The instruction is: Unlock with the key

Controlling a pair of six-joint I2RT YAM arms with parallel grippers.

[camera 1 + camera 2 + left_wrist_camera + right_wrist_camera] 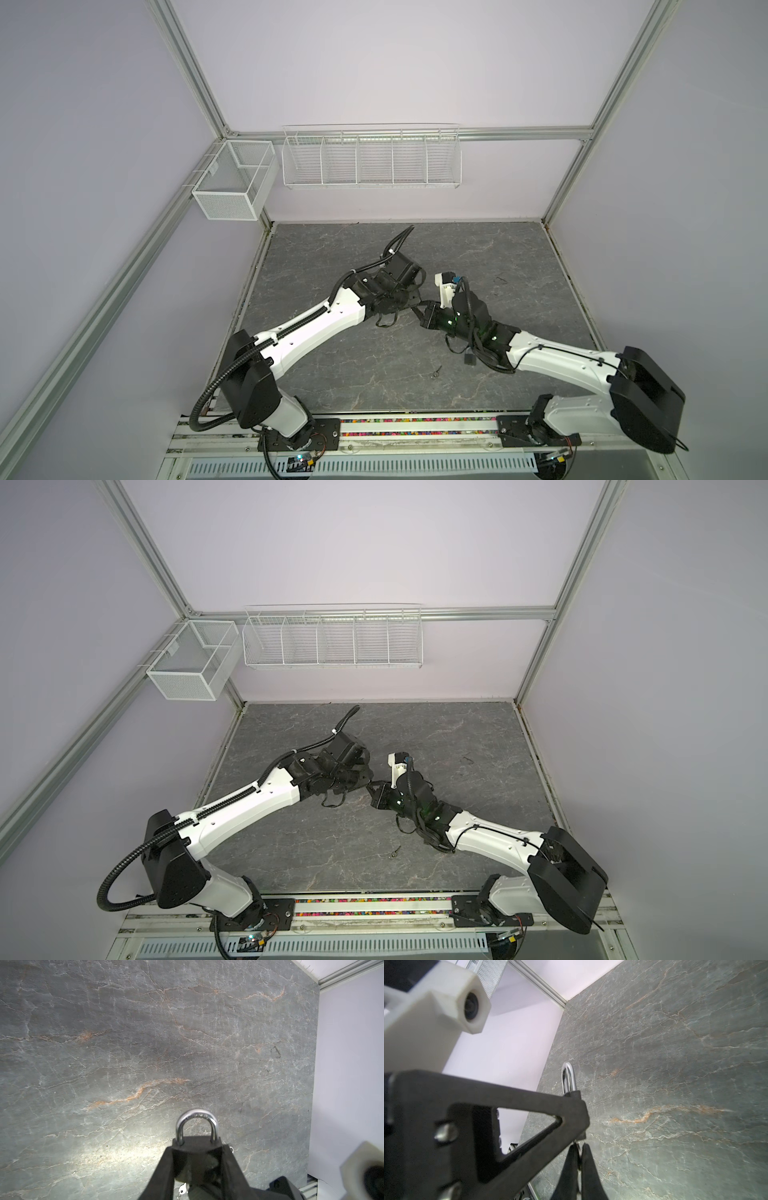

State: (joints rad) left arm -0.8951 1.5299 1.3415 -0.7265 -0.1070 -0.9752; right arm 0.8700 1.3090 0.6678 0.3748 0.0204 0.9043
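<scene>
A padlock with a dark body [197, 1146] and a silver shackle [196, 1121] sits between the fingers of my left gripper [198, 1148], which is shut on the body. Both shackle legs enter the body. A small silver key [182, 1189] shows just under the lock's underside. In the right wrist view my right gripper [578, 1148] is shut, its tips pinching a thin piece at the lock's underside, below the shackle [569, 1078]. In both top views the left gripper [412, 304] [365, 785] and the right gripper [423, 314] [376, 794] meet tip to tip above the table's middle.
A small metal ring or key [436, 372] [394, 852] lies on the grey stone table [374, 374] in front of the arms. A white mesh box [232, 178] and a wire rack [370, 160] hang on the back walls. A dark mark [500, 280] is on the right.
</scene>
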